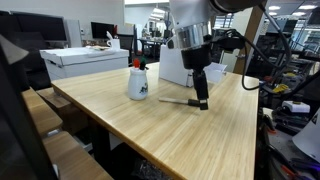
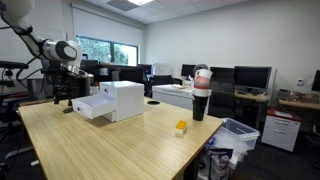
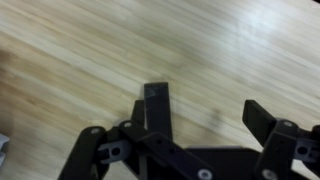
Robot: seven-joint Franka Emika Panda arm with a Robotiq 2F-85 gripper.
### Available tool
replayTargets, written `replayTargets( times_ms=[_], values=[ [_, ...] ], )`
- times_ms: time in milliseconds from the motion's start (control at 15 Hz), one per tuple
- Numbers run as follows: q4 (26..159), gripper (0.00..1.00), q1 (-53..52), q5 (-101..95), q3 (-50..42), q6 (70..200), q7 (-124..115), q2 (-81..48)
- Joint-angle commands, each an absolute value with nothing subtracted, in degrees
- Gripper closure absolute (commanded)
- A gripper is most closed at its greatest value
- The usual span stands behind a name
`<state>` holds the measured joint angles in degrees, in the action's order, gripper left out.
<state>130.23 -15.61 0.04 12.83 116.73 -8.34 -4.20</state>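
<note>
Open-plan office space surrounds a long, pale wood-grain table [image 1: 200, 140] [image 2: 110, 150]. Desks with dark monitors [image 2: 250, 78] line the far side, a window [image 2: 98, 50] shows greenery beyond it, and ceiling lights run off into the distance. A bin [image 2: 236, 135] lined with clear plastic stands on the floor at one end of the table.

Few things lie on the tabletop. A white box [image 1: 178, 68] [image 2: 120, 100] sits near the arm, with what looks like an open tray at its front. A white mug [image 1: 138, 84] with something red-topped poking out stands well apart from it. A small yellow block [image 2: 181, 127] lies alone near the table's edge.

The gripper [image 1: 201, 98] [image 2: 66, 103] [image 3: 207, 112] hangs low, pointing down at a slight tilt, with its tips at or just above the wood. The wrist view shows its fingers [image 3: 157, 105] spread wide, with bare board and something dark between them. A thin wood-coloured stick with a dark end lies flat on the table between the mug and the gripper. One end reaches the fingertips, though I cannot tell whether they touch. Its dark end is in the wrist camera's sight.
</note>
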Motion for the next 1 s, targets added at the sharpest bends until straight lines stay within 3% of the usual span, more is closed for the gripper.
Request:
replayTargets(
  times_ms=[0,933],
  values=[
    [141.23,0.00,-14.99,0.45,13.12,125.95,-10.43,3.95],
    [151.83,0.00,-13.70,1.88,12.16,139.53,-9.32,11.56]
  ],
)
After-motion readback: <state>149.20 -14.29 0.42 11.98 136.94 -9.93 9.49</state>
